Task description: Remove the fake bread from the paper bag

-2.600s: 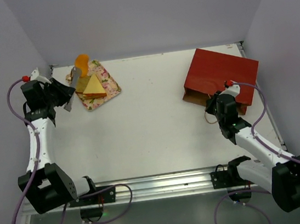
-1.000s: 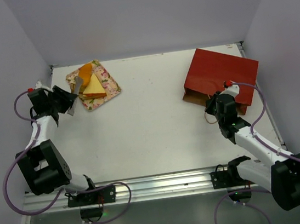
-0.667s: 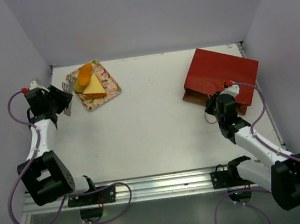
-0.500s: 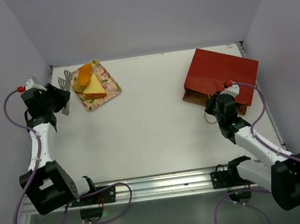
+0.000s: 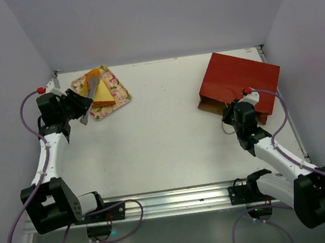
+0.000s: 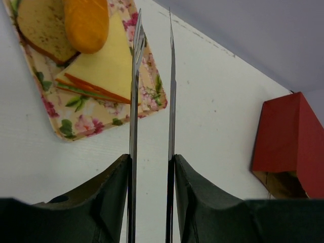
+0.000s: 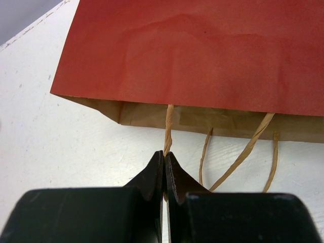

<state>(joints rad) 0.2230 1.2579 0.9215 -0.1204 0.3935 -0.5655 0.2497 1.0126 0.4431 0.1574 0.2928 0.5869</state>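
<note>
At the far left, the left arm's fingers (image 6: 133,152) are held a little apart with a pair of metal tongs between them, and they are pointed at a square tray printed with pink and green flowers (image 5: 118,93). The tray is set at the far left of the white tabletop (image 5: 170,132).

Three pieces of fake bread are laid on the tray, touching one another: an orange oblong bun (image 6: 86,23), a brown flat slice (image 6: 43,25) beside it, and a yellow triangular sandwich wedge (image 6: 109,66) with red and green layers shown along its edge. All three look smooth, stiff and toy-like.

Well apart, at the far right of the tabletop, a large dark-red rectangular paper bag (image 5: 238,78) is laid on its side, its brown-lined mouth turned toward the near edge. One thin twisted cord handle (image 7: 168,126) is pinched between the right arm's fingers (image 7: 152,174), which are closed tight on it just in front of the mouth.

No bread is seen in the strip of opening that shows, and the bag looks puffed open. Much of the task is judged done, but whether any piece is left inside cannot be told from these views.
</note>
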